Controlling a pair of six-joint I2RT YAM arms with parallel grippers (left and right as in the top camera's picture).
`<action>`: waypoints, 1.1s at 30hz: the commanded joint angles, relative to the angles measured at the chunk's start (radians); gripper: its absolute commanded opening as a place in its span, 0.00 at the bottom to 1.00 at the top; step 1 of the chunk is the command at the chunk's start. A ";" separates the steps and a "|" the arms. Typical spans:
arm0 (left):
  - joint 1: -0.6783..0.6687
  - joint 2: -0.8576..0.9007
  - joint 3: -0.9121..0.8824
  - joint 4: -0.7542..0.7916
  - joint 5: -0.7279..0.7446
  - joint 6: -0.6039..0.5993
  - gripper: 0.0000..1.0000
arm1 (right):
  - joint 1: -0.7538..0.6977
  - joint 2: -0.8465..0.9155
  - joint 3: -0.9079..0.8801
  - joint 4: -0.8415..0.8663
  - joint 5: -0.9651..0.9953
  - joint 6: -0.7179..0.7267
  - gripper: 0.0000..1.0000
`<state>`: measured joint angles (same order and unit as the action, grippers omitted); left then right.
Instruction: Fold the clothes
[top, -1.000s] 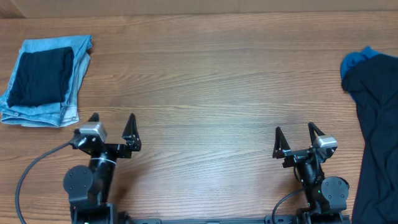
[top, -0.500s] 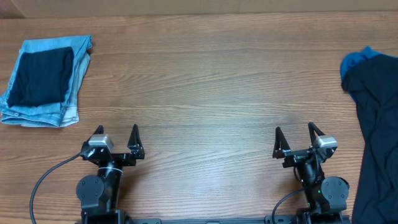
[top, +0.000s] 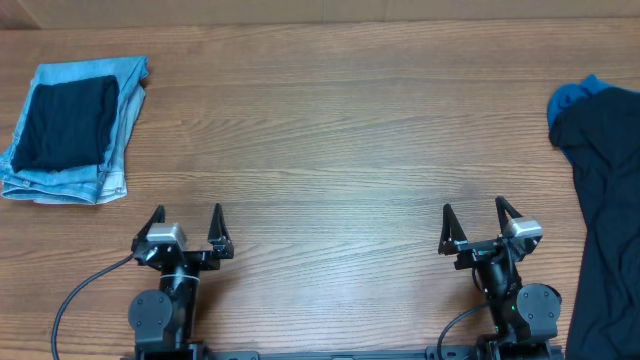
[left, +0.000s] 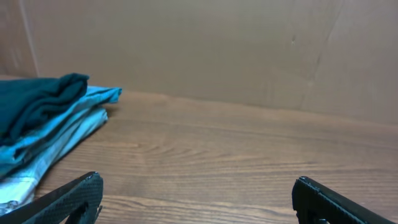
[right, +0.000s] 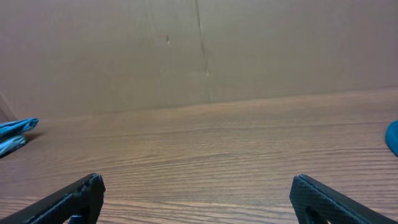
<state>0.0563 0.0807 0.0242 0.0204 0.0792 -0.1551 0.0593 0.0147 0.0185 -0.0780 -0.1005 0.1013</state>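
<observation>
Middle of the wooden table is bare wood, so I get open passage from the near edge to the far edge. Far left: a light blue denim stack with a folded dark garment on top. It's a low bump, well ahead of my left gripper and a bit outboard. Right edge: a dark navy garment sprawls down the side, bright blue cloth at its top, near my right gripper on its outboard side. Cardboard wall closes the back.
</observation>
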 joint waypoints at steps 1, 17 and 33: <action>-0.013 -0.024 -0.019 -0.016 -0.093 0.021 1.00 | -0.003 -0.011 -0.011 0.005 -0.006 0.004 1.00; -0.013 -0.064 -0.019 -0.087 -0.217 0.059 1.00 | -0.003 -0.011 -0.011 0.005 -0.006 0.004 1.00; -0.013 -0.077 -0.019 -0.084 -0.217 0.066 1.00 | -0.003 -0.011 -0.011 0.005 -0.006 0.004 1.00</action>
<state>0.0517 0.0170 0.0124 -0.0677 -0.1173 -0.1040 0.0597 0.0147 0.0185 -0.0788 -0.1009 0.1009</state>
